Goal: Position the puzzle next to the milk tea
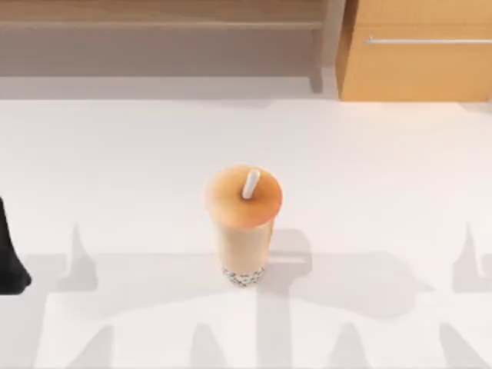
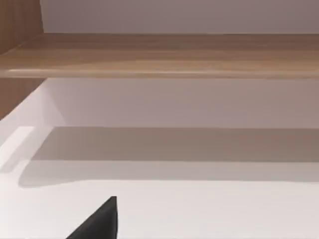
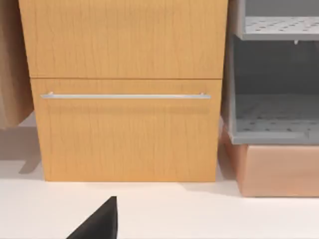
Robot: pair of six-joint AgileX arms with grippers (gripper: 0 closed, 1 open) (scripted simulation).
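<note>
Milk tea (image 1: 244,223) stands upright near the middle of the white tabletop (image 1: 384,177), its flat orange-brown lid and white straw (image 1: 250,184) facing up, dark pearls at the base. I cannot find the puzzle on the tabletop around the cup, so I cannot say where it lies, and neither pincer is seen carrying it.

By my judgement the task is at its very start: nothing has been placed beside the cup. The next move calls for locating the cube, bringing one pincer down over it, closing on its sides, and then setting it on the bare tabletop just beside the cup without knocking the tall drink over.

A dark part of the left arm (image 1: 11,257) sits at the left edge of the tabletop, well apart from the cup. Its wrist camera faces a wooden shelf (image 2: 164,57); the right one faces a wooden drawer cabinet (image 3: 127,89) with a metal handle (image 3: 124,96). A dark finger tip shows low in each wrist view, but whether either pincer is wide or narrow I cannot tell.
</note>
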